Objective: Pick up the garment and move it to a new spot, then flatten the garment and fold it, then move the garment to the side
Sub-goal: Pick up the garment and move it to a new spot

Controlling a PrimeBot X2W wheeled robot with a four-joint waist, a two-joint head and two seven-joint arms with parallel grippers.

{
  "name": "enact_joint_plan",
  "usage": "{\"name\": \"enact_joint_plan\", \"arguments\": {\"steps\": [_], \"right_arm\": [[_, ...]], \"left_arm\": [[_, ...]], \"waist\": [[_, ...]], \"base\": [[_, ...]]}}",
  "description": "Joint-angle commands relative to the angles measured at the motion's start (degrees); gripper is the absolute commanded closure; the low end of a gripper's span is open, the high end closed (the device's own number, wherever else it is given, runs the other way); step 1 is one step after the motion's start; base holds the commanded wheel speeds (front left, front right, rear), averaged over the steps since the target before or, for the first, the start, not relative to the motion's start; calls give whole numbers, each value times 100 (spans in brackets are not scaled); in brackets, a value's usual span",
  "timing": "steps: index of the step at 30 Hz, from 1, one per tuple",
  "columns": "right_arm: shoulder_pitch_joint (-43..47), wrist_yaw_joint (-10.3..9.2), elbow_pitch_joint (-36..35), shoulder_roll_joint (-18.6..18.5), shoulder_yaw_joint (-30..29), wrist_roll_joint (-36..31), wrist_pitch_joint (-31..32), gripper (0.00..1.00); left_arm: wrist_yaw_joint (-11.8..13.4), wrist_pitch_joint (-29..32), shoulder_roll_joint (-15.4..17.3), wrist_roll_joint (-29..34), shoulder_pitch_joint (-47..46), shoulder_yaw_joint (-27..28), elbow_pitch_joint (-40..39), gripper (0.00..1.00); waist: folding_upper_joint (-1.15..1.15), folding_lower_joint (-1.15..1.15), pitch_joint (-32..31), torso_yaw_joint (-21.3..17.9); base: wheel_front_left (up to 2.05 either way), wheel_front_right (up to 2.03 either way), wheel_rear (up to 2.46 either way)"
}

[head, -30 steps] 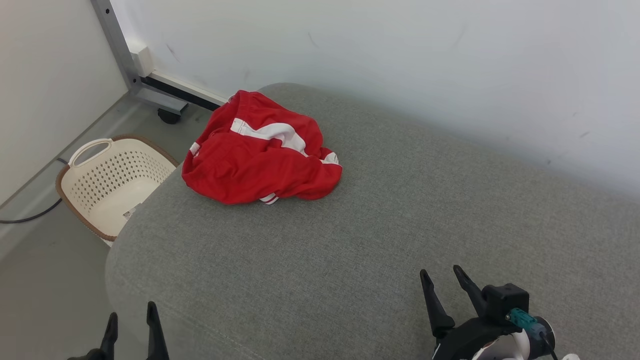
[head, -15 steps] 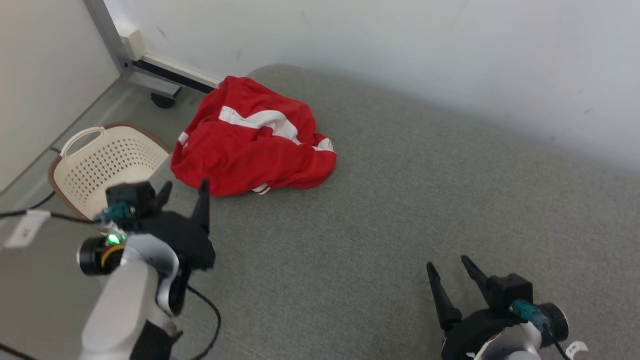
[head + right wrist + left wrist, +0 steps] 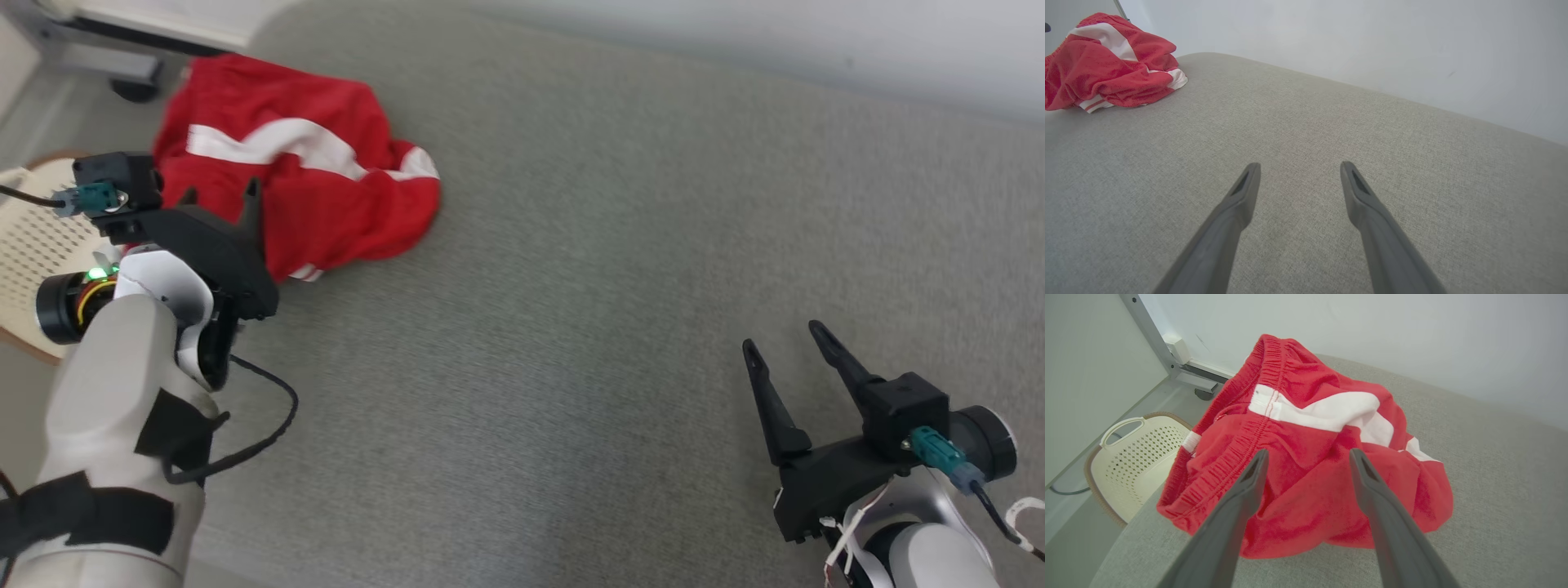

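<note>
At far-left corner of grey cushion (image 3: 571,286), head view: red shorts (image 3: 310,180) lie bunched, white stripe up; cream basket (image 3: 28,237) on floor beside. At heap's near edge, left gripper (image 3: 220,189), jaws parted, nothing held. Well apart at lower right, right gripper (image 3: 781,335), jaws spread, empty.

Left wrist view: jaws straddle the crumpled front; elastic waistband (image 3: 1216,477) runs just beside the view-left jaw.

Right wrist view: bare cushion ahead, shorts far off at upper left.

Est: light, limp knit; won't slip much but will drape & drag. Waistband = thickest, firmest bite, prob. best grab pt; pinch deep to catch both layers.
</note>
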Motion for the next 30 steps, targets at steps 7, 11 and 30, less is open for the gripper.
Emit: {"name": "enact_joint_plan", "arguments": {"steps": [7,11,30], "right_arm": [[120,19,-296,88,-106,2,7,0],[102,19,-267,145,-93,31,-24,0],[111,13,728,524,40,315,-580,0]], "left_arm": [[640,-102,370,107,-445,113,494,0],[641,-84,423,79,-540,115,627,0],[849,-637,1005,621,-787,-408,982,100]], "waist": [[-1,-2,1115,-914],[-1,-2,1123,-952],[-1,-2,-375,-1052]], "base": [[0,0,0],[0,0,0],[0,0,0]]}}
